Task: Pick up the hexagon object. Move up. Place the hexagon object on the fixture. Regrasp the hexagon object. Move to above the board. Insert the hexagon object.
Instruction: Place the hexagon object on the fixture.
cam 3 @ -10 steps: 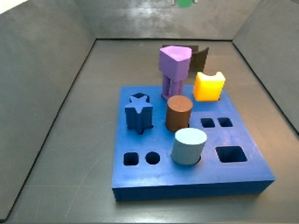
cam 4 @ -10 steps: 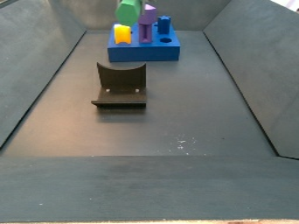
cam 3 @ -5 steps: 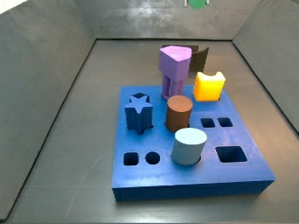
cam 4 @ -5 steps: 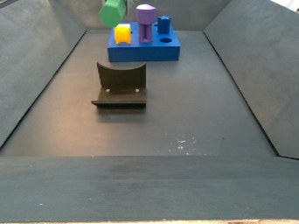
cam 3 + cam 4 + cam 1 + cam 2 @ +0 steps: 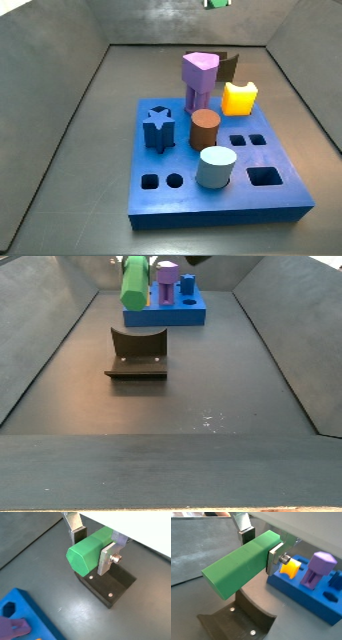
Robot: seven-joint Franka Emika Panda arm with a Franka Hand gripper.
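Note:
The hexagon object [image 5: 89, 551] is a bright green prism, and my gripper [image 5: 92, 549] is shut on it, one silver finger [image 5: 107, 558] on either side. In both wrist views it lies crosswise between the pads, and one long end [image 5: 234, 574] sticks out past them. It hangs in the air above the dark fixture [image 5: 108, 586], clear of its notched top [image 5: 244, 609]. In a side view the hexagon object [image 5: 134, 283] hovers over the fixture [image 5: 138, 354], short of the blue board [image 5: 167, 314]. The gripper itself is cut off at the top of both side views.
The board [image 5: 274, 205] carries a tall purple peg [image 5: 199, 75], a yellow block [image 5: 239, 98], a brown cylinder [image 5: 203, 130], a pale cylinder [image 5: 215, 168] and a blue star peg [image 5: 159, 128], with several open holes [image 5: 265, 177]. Sloping grey walls [image 5: 54, 336] enclose the floor.
The hexagon object has come lower in the side view and now shows as a long upright shape above the fixture. The board and its pegs have not moved.

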